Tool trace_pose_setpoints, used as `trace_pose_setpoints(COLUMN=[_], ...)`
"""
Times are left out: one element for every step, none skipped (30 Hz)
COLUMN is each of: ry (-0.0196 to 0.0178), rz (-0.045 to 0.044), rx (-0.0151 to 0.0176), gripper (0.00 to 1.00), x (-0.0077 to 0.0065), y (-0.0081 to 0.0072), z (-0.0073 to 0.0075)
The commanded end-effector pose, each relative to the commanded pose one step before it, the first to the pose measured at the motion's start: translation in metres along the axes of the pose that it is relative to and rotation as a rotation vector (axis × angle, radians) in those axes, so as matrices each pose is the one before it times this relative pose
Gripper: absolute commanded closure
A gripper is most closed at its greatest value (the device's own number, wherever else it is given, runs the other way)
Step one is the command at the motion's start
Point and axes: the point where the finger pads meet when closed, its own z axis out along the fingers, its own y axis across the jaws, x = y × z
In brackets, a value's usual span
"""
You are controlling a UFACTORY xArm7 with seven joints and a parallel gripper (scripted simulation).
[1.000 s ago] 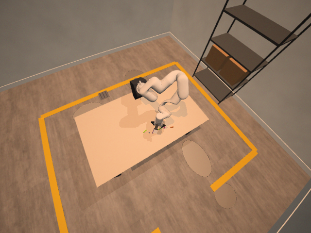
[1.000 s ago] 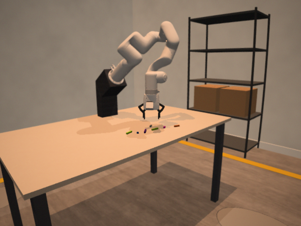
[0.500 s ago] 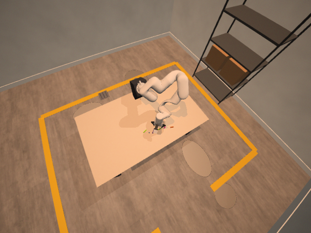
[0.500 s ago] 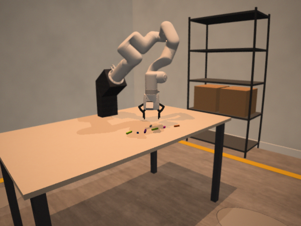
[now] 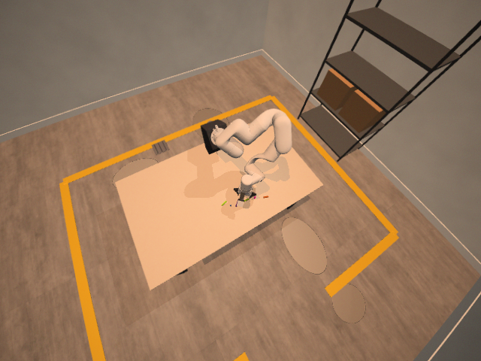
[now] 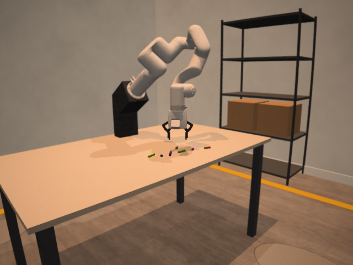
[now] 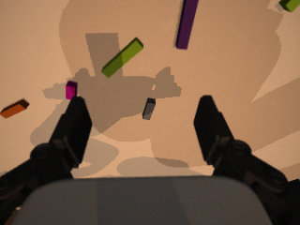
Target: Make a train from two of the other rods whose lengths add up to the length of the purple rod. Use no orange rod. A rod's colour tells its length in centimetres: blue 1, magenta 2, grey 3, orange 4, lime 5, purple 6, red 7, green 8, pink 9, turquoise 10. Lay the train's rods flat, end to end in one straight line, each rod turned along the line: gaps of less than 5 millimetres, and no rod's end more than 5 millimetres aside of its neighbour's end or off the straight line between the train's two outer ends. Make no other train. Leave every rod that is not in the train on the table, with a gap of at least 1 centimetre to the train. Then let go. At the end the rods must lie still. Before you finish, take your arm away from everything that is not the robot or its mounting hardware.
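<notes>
My gripper (image 7: 142, 109) is open and empty, pointing straight down a little above the table; it also shows in the exterior view (image 6: 177, 137). A short grey rod (image 7: 149, 108) lies flat on the table below, between the two fingers and a bit ahead of them. A lime rod (image 7: 123, 57) lies beyond it to the left, and the purple rod (image 7: 187, 23) beyond it to the right. A small magenta rod (image 7: 71, 89) sits by the left finger, and an orange rod (image 7: 14, 108) at the far left. A second lime rod (image 6: 151, 155) and a tiny blue rod (image 6: 161, 155) lie apart from the others.
The rods lie scattered near the table's middle, a bit toward the front. The arm's black base (image 6: 125, 111) stands at the table's back edge. A black shelf with two cardboard boxes (image 6: 263, 115) stands beyond the table's right end.
</notes>
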Motion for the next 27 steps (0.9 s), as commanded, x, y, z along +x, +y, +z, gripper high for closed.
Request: trace_pose_setpoints(ry=[0.001,0.0,0.0,0.0,0.0,0.0,0.0,0.0,0.0,0.0,0.0,0.0,0.0,0.0,-0.00003,-0.00018,-0.00041,-0.00064,-0.0008,-0.00084,-0.00048,-0.00024,-0.00024,-0.00019,-0.00013,-0.00007,-0.00001], rz=[0.00058,0.0,0.0,0.0,0.0,0.0,0.0,0.0,0.0,0.0,0.0,0.0,0.0,0.0,0.00124,0.00785,0.01887,0.03222,0.04606,0.0589,0.04334,0.02644,0.0324,0.03484,0.03484,0.03432,0.03409], rx=[0.00033,0.0,0.0,0.0,0.0,0.0,0.0,0.0,0.0,0.0,0.0,0.0,0.0,0.0,-0.00001,-0.00005,-0.00011,-0.00019,-0.00027,-0.00032,-0.00021,-0.00011,-0.00011,-0.00009,-0.00006,-0.00002,0.00002], gripper=[0.0,0.0,0.0,0.0,0.0,0.0,0.0,0.0,0.0,0.0,0.0,0.0,0.0,0.0,0.0,0.0,0.0,0.0,0.0,0.0,0.0,0.0,0.0,0.0,0.0,0.0,0.0], x=[0.00039,0.0,0.0,0.0,0.0,0.0,0.0,0.0,0.0,0.0,0.0,0.0,0.0,0.0,-0.00001,-0.00009,-0.00021,-0.00038,-0.00061,-0.00089,-0.00077,-0.00053,-0.00068,-0.00078,-0.00083,-0.00086,-0.0009], y=[0.0,0.0,0.0,0.0,0.0,0.0,0.0,0.0,0.0,0.0,0.0,0.0,0.0,0.0,-0.00009,-0.00056,-0.00134,-0.00229,-0.00326,-0.00415,-0.00303,-0.00183,-0.00223,-0.00239,-0.00237,-0.00232,-0.00228], z=[-0.00031,0.0,0.0,0.0,0.0,0.0,0.0,0.0,0.0,0.0,0.0,0.0,0.0,0.0,0.00001,0.00007,0.00015,0.00024,0.00031,0.00033,0.00019,0.0001,0.0001,0.00009,0.00007,0.00004,0.00002])
